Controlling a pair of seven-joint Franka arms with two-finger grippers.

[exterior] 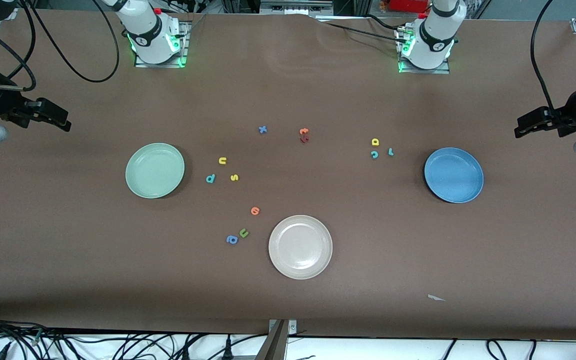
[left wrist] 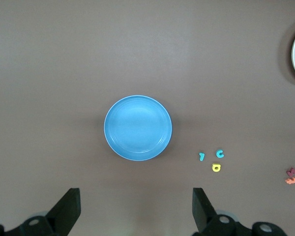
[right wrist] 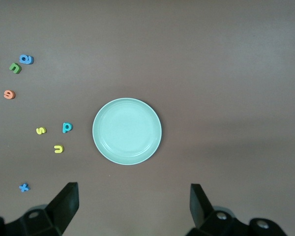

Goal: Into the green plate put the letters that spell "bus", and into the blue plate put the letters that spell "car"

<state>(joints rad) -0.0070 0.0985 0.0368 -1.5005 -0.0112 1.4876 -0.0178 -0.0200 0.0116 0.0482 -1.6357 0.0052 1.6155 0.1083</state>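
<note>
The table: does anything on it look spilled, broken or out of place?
Nothing looks spilled or broken. One oddity: a small pale scrap lies on the table near its front edge, apart from everything else. All three plates sit flat with no letters in them.

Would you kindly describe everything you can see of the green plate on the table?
The green plate is round and pale mint green, with a shallow raised rim and a smooth, slightly glossy face that looks like ceramic or plastic. It lies flat and upright on the brown table, toward the right arm's end, and holds nothing. No letter touches it; the teal p, yellow u and yellow s lie beside it, apart from its rim. In the right wrist view it sits alone between the camera's two open fingers.
</note>
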